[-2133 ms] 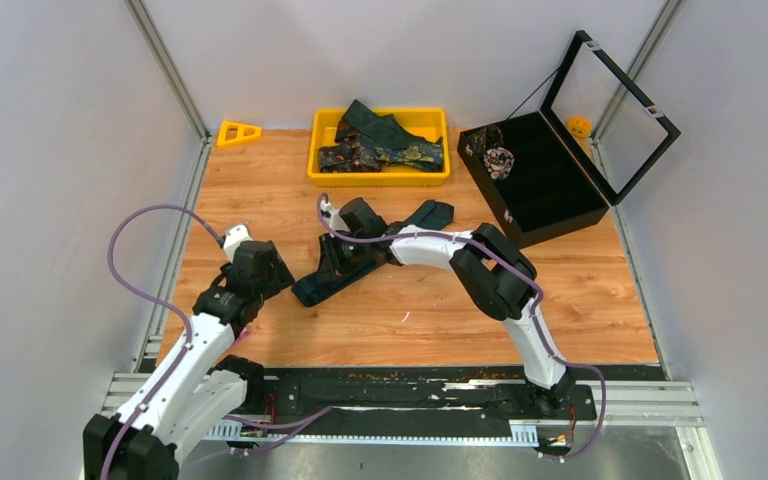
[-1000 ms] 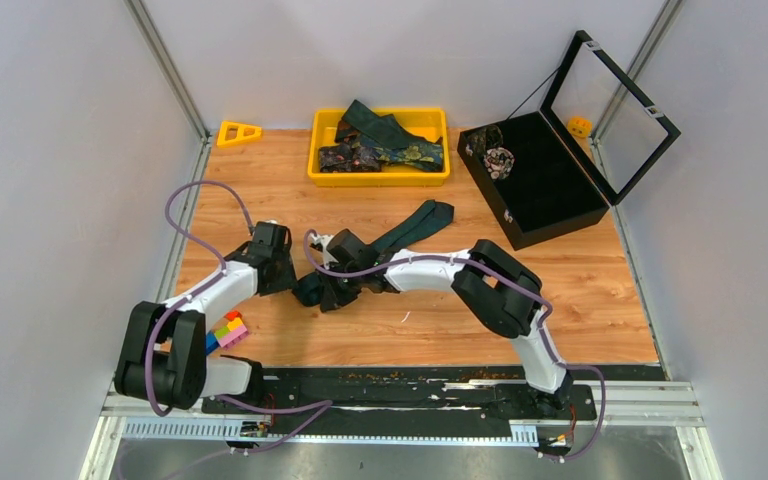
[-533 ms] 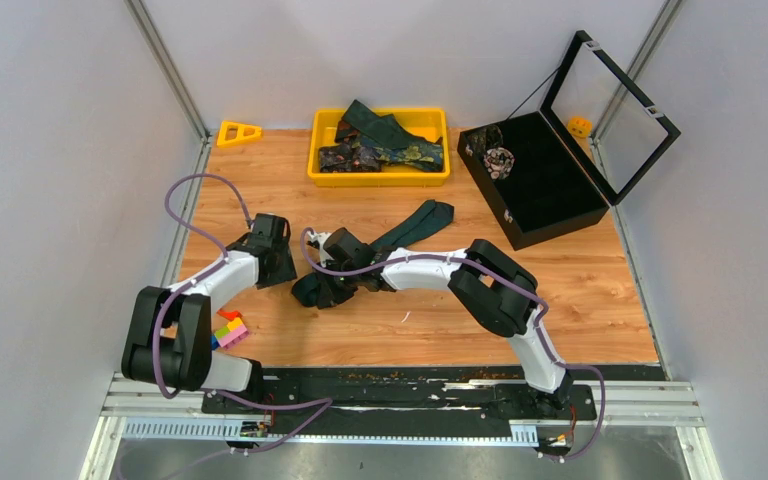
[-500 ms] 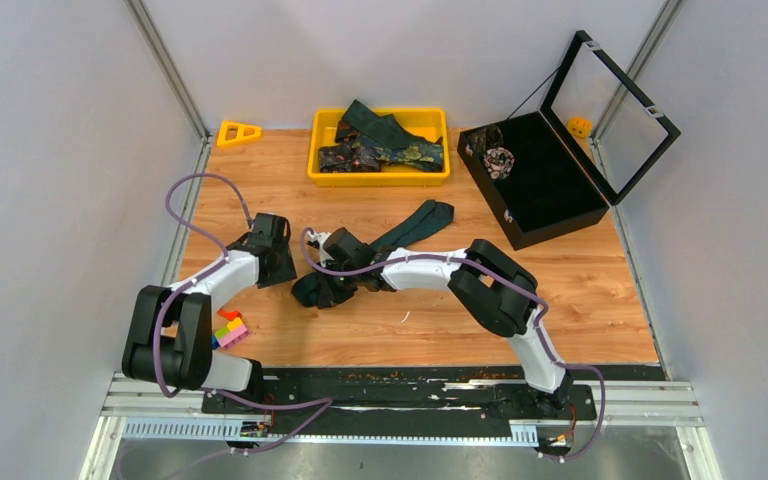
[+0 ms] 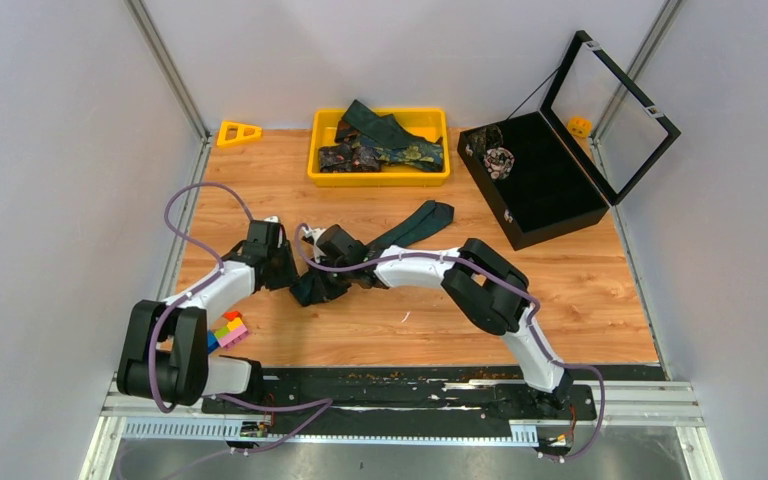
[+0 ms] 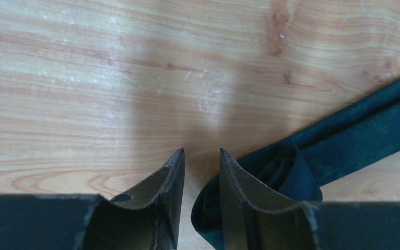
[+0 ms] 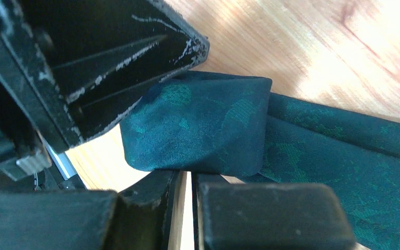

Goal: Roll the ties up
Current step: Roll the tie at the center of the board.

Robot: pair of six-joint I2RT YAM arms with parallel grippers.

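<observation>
Rolling teal tie [image 5: 415, 222] begun, tail unrolled; tray ties [image 5: 380, 145] untouched; left gripper [image 6: 201, 153] jaws narrow, empty; right gripper [image 7: 187, 179] jaws near-closed at roll [image 7: 198, 130]

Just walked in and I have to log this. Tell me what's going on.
Both arms work on a teal tie lying on the table. Its near end is bunched into a loose roll. The right end effector is shut at that roll; the left end effector, slightly open, sits beside it. More ties wait in the tray.
</observation>
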